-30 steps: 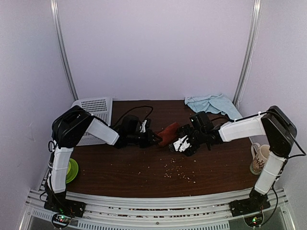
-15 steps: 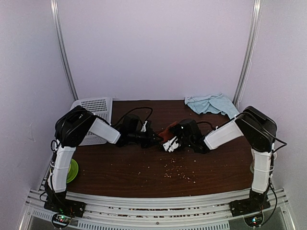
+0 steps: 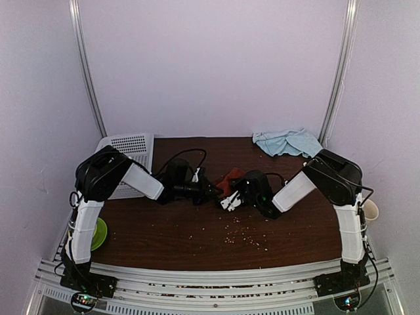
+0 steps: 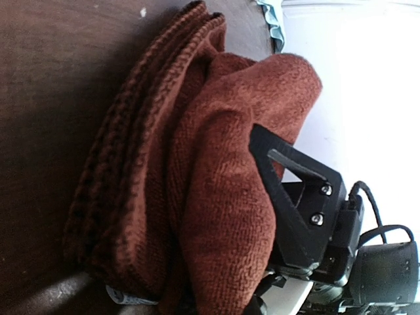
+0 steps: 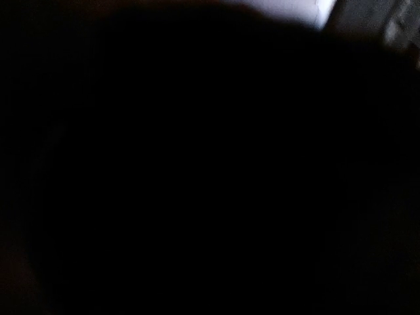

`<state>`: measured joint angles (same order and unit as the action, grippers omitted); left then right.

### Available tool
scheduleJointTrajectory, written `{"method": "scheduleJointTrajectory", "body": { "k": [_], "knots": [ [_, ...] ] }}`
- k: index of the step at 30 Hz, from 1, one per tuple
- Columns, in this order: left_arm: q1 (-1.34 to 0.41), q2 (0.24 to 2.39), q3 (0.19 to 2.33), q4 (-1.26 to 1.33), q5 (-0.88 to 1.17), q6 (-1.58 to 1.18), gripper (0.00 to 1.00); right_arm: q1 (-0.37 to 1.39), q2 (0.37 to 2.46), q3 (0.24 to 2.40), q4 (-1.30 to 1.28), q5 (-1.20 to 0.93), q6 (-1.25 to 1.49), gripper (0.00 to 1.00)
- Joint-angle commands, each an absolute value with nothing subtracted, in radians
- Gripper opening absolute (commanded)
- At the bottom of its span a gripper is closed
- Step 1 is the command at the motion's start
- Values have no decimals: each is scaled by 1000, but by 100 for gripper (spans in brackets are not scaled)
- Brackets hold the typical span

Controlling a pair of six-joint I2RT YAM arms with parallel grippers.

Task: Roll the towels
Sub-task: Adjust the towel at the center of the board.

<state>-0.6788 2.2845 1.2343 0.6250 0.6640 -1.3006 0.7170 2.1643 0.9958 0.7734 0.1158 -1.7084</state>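
Between the left end effector [image 3: 212,191] and the right end effector [image 3: 228,199], at mid-table, the rust-red towel [image 3: 231,177] is sitting as a bunched, layered wad, not yet a roll. We are reading the step in hand as gathering this wad and tightening it.

Left end effector: closed down narrow. We are judging it to be pinching a fold, since thick stacked folds of the cloth [image 4: 216,197] are filling its wrist view directly ahead. One of its own fingers is showing on top of the cloth.

Right end effector: sitting right against the towel from the opposite side. Its wrist view is showing only black, so we cannot tell whether its jaws, partly open and closing, are gripping anything.

Pale light-blue towel [image 3: 287,141]: lying crumpled at the far corner of the table [image 3: 164,230], well beyond the right end effector and apart from both arms.

Doing this step well, as we are judging it:
- holding the left pinch firm, so the layers are not sliding apart;
- having the right end effector take only the loose outer flap, not the whole bundle, and wrapping it over under light tension;
- working low against the table, so the roll is not springing open;
- watching clearance, since both sets of tips are working very near each other.

Crumbs [image 3: 243,236] are lying just on the near side of the right end effector, so we are advising against dragging cloth through them.
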Motion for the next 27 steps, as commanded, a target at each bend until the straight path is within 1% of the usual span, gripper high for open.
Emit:
{"method": "scheduleJointTrajectory", "body": {
  "k": [1,6,7,10,13,16,19,22,24,27],
  "knots": [
    [-684,2231,1215,556,687,-1267,18,717,2194,953,751,98,-1755,31],
    [-684,2151,1219,426,642,-1151,43,716,2158,918,772,94,-1743,21],
    [-684,2124,1217,399,629,-1128,45,716,2149,913,780,94,-1737,20],
    [-683,2062,1218,301,582,-1052,49,719,2119,900,798,107,-1725,17],
    [-683,2008,1238,147,498,-955,53,723,2067,873,779,89,-1709,16],
    [-682,1977,1278,10,396,-866,57,729,1999,861,694,54,-1676,16],
    [-680,1988,1323,-87,319,-801,63,738,1928,874,500,13,-1659,16],
    [-675,2036,1333,-70,374,-788,63,754,1865,847,444,6,-1651,15],
    [-677,2079,1340,-23,464,-798,63,766,1833,814,446,7,-1650,14],
    [-678,2129,1332,53,535,-825,63,785,1799,756,487,11,-1650,14]
  ]
}}
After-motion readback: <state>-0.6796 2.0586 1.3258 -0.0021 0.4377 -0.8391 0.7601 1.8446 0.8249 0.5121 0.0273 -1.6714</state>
